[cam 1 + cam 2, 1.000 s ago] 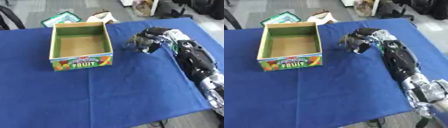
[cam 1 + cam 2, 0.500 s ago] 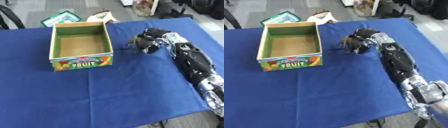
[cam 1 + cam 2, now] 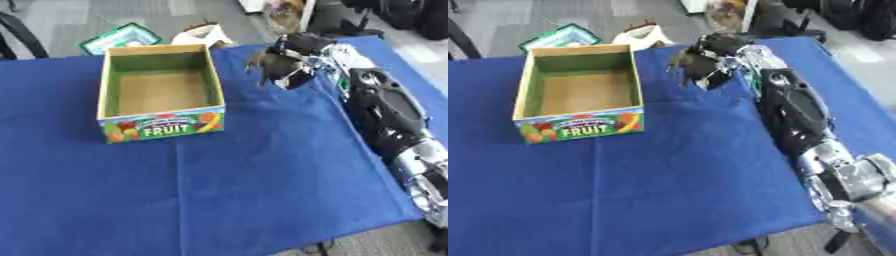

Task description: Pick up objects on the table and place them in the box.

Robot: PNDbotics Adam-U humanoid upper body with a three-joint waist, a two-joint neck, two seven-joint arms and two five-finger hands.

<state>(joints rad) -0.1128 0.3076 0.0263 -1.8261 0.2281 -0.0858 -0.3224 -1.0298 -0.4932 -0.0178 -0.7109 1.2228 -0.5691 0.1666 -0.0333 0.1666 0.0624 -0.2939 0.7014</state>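
Observation:
A cardboard box [image 3: 163, 127] with a "FRUIT" label on its front wall stands open on the blue table [image 3: 219, 190], left of centre; I see only its bare bottom inside. My right hand [image 3: 282, 67] hovers just off the box's far right corner, above the cloth. Its fingers are curled downward around something small, dark and brownish that I cannot make out. The right arm [image 3: 385, 110] runs back along the table's right side. My left hand shows in neither view.
Beyond the table's far edge lie a green and white flat item [image 3: 122, 37] and a white bag-like thing [image 3: 203, 35]. A dark chair [image 3: 17, 30] stands at the far left. The table's near edge crosses the lower right.
My right hand has risen, with its fingers still curled.

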